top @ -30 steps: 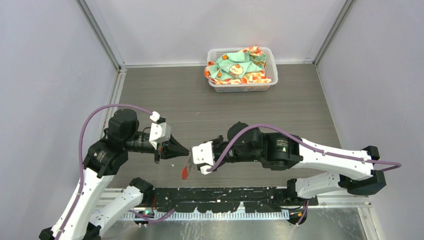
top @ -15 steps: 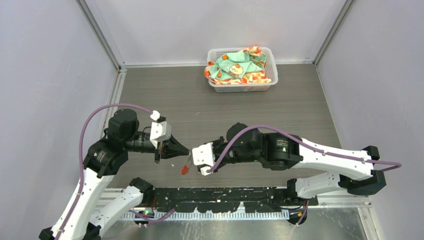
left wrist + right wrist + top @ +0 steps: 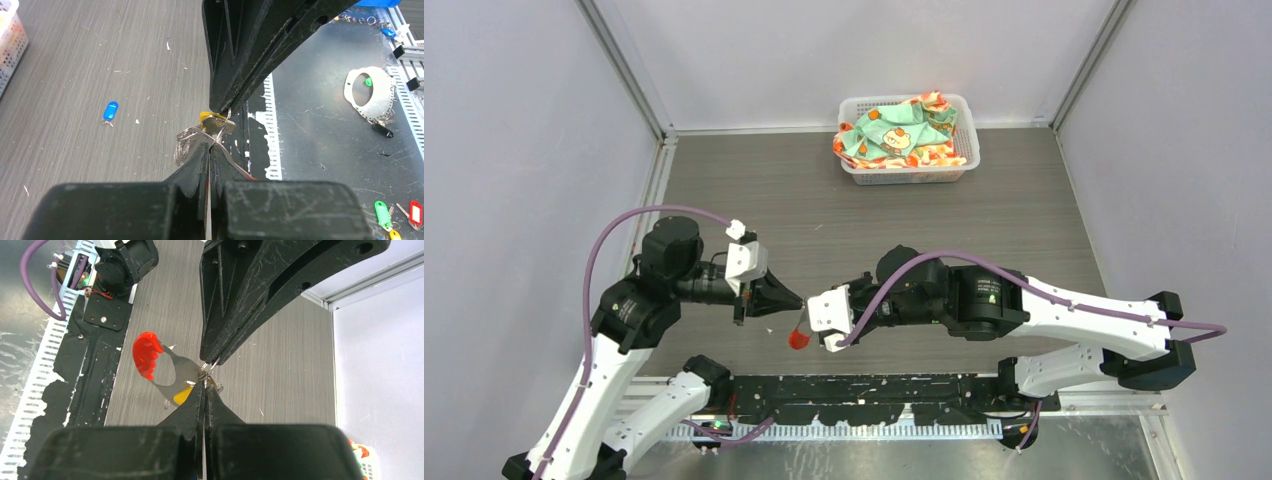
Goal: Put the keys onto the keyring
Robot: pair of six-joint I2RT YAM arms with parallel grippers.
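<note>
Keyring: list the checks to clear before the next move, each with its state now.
1. Left hand shut on the keyring: ok.
2. Right hand shut on the yellow-tagged key: ok.
3. Yellow-tagged key threaded onto the keyring: cannot tell.
4. Blue-tagged key on the keyring: not ok, it lies apart on the table.
5. Red tag hanging clear of both hands: ok.

Left fingers (image 3: 192, 167) closed, right fingers (image 3: 190, 410) closed, facing
</note>
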